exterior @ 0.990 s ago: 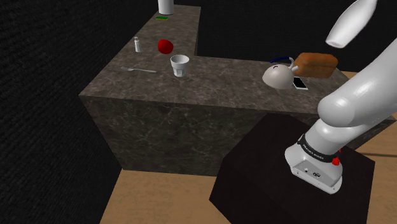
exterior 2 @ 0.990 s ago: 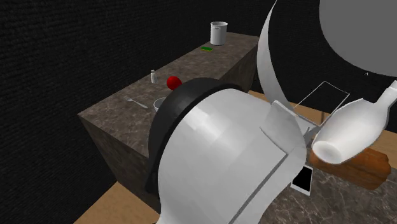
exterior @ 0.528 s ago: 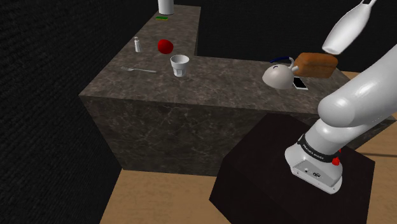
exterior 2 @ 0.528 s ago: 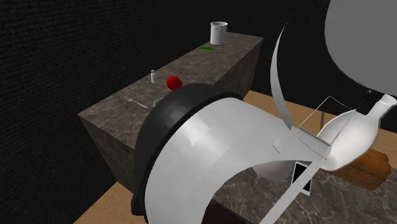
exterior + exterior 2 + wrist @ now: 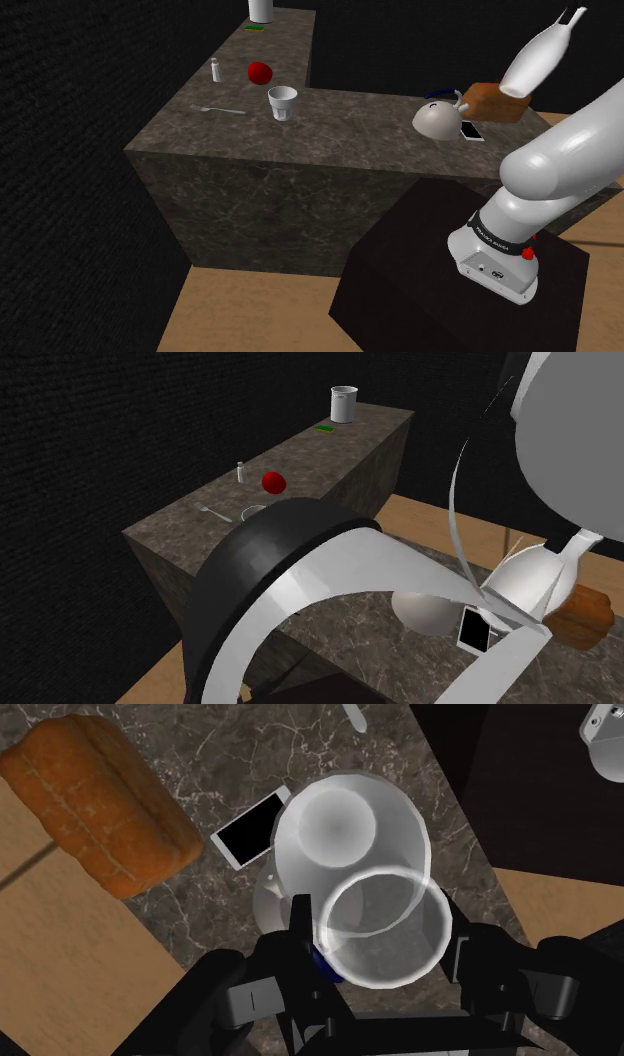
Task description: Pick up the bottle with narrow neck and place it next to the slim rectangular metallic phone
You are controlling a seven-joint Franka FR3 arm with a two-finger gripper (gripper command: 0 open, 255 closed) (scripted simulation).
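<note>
A white bottle with a narrow neck [image 5: 530, 65] hangs tilted in the air above the brown loaf [image 5: 497, 100], neck uppermost. My gripper [image 5: 382, 939] is shut on the bottle [image 5: 350, 844], one black finger [image 5: 300, 932] on each side of it. The slim phone [image 5: 472, 131], white-edged with a black screen, lies flat on the stone counter [image 5: 330, 140] between the loaf and a white kettle [image 5: 438, 118]. In the wrist view the phone [image 5: 250, 829] lies just past the bottle, beside the loaf [image 5: 100, 804]. The second exterior view shows the bottle [image 5: 530, 582] above the phone [image 5: 475, 630].
A white cup [image 5: 282, 102], a red ball [image 5: 260, 72], a small shaker [image 5: 215, 70] and a fork [image 5: 218, 108] sit at the counter's far left. A white canister [image 5: 260, 10] stands at the back. My arm's base stands on the dark stand [image 5: 440, 290].
The bottle has come down and a little to the shoulder view's left, toward the loaf and phone, still clasped. Nothing on the counter has moved.
</note>
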